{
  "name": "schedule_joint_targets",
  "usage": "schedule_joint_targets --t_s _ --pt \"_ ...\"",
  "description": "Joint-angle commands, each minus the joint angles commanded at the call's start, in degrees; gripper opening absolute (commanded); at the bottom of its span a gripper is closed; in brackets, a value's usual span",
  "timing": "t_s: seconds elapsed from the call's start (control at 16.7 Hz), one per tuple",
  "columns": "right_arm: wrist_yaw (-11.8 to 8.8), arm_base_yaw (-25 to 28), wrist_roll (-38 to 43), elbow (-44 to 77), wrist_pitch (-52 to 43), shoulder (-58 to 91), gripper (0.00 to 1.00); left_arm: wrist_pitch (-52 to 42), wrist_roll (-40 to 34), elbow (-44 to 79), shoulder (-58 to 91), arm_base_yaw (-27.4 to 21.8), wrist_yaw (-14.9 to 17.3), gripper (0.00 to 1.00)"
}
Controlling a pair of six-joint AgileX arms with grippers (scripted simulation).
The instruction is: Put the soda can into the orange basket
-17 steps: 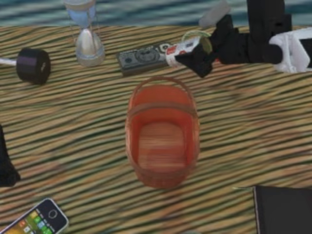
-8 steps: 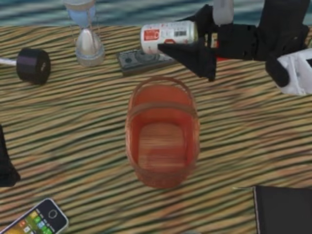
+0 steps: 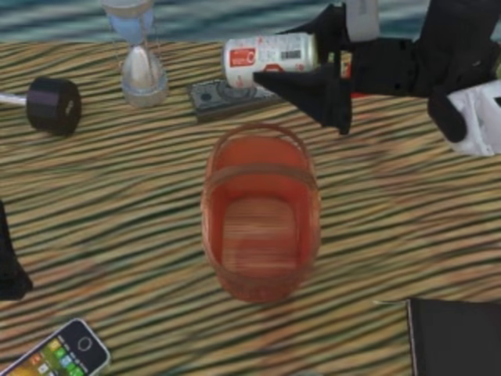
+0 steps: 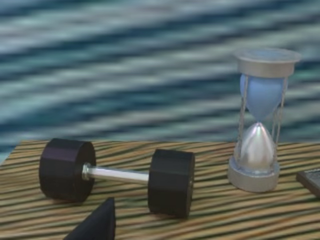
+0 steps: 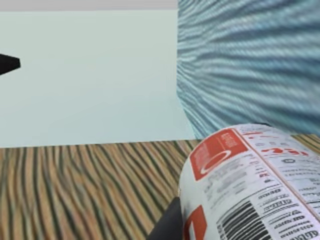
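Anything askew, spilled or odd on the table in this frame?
Only the soda can: it lies sideways in the right gripper, lifted beyond the orange basket. Hourglass stands upright; nothing looks spilled or damaged.

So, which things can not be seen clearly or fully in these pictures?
- Soda can: its right end is hidden by the right end effector in the top view; cut off by the edge in the right wrist view.
- Left end effector: cut by the top view's left edge; only one dark tip shows in the left wrist view.
- Phone: cut off at the top view's bottom.
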Motion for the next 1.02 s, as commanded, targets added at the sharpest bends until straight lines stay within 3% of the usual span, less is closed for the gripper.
schedule_joint_targets --t_s 0.48,0.78,1.02 --pt "0.2 0.5 -0.3 -3.0 16.6 13.5 0.00 0.0 0.0 0.0 0.0 0.0 0.0 1.00" --pt "0.3 0.5 -0.3 -3.5 18.2 15.0 0.00 0.0 0.0 0.0 0.0 0.0 0.0 1.00" --pt "0.3 0.5 -0.3 -3.5 18.2 15.0 0.30 0.0 0.0 0.0 0.0 0.0 0.0 1.00"
